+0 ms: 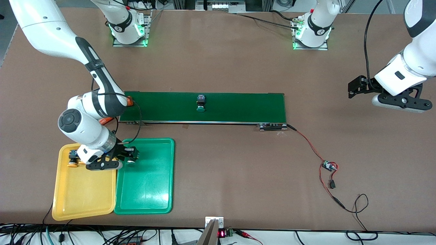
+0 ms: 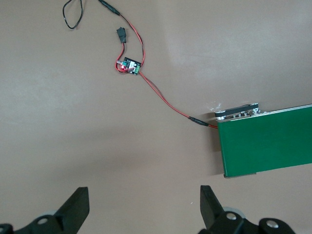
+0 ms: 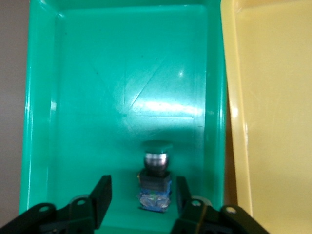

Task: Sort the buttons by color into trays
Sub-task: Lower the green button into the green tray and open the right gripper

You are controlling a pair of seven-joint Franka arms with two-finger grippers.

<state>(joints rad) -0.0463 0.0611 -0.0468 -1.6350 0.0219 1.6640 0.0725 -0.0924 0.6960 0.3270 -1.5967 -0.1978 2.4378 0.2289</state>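
Note:
My right gripper [image 1: 128, 157] [image 3: 143, 185] hangs low over the green tray [image 1: 150, 190] [image 3: 122, 73], at the end nearer the belt. It is open. A green-capped button [image 1: 130, 163] [image 3: 156, 181] is dropping to the tray floor between its fingers, with a gap on each side. Yellow-capped buttons [image 1: 72, 160] lie in the yellow tray [image 1: 81, 194] [image 3: 273, 97], partly hidden by the right hand. Another green-capped button [image 1: 201, 103] sits on the dark-green conveyor belt [image 1: 238, 107]. My left gripper [image 1: 356, 89] [image 2: 145, 204] waits open above bare table past the belt's end.
The two trays stand side by side, nearer the front camera than the belt [image 2: 268, 144]. Orange objects [image 1: 106, 119] show at the belt's end under the right arm. A red-and-black wire with a small circuit board [image 1: 328, 166] [image 2: 129, 65] trails from the belt's other end.

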